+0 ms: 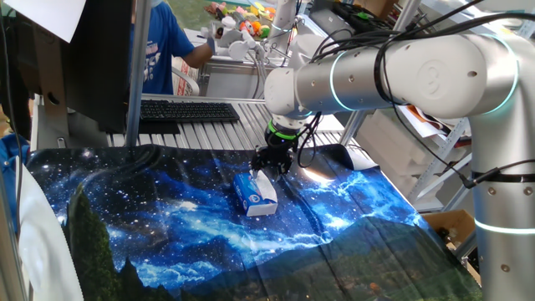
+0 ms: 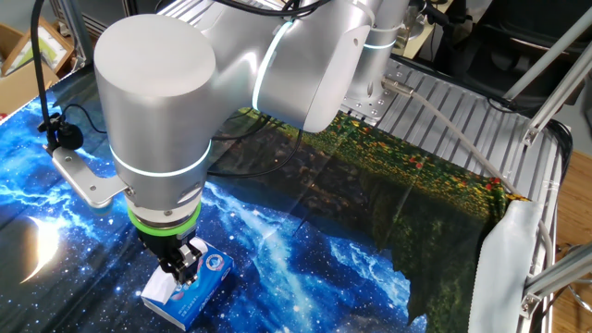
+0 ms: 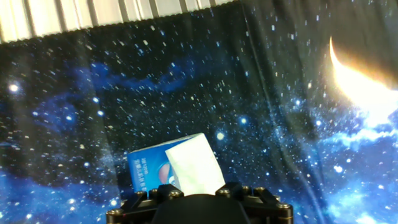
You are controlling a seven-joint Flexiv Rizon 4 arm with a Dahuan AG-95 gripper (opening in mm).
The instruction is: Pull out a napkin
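Note:
The blue tissue pack [image 1: 251, 196] lies on the galaxy-print cloth, and it also shows in the other fixed view [image 2: 190, 283] and the hand view [image 3: 148, 167]. A white napkin [image 3: 194, 165] sticks up out of the pack into my gripper [image 3: 196, 190]; it shows as a white sheet in one fixed view [image 1: 265, 186]. My gripper [image 1: 272, 170] sits just above the pack, open around the napkin's upper end. In the other fixed view my gripper [image 2: 180, 265] hides the napkin.
The galaxy-print cloth [image 1: 167, 226] covers the table. A black keyboard [image 1: 188, 110] lies at the far edge on metal slats. A person in blue [image 1: 159, 50] stands behind. A metal bracket with a cable [image 2: 79, 176] lies beside the arm.

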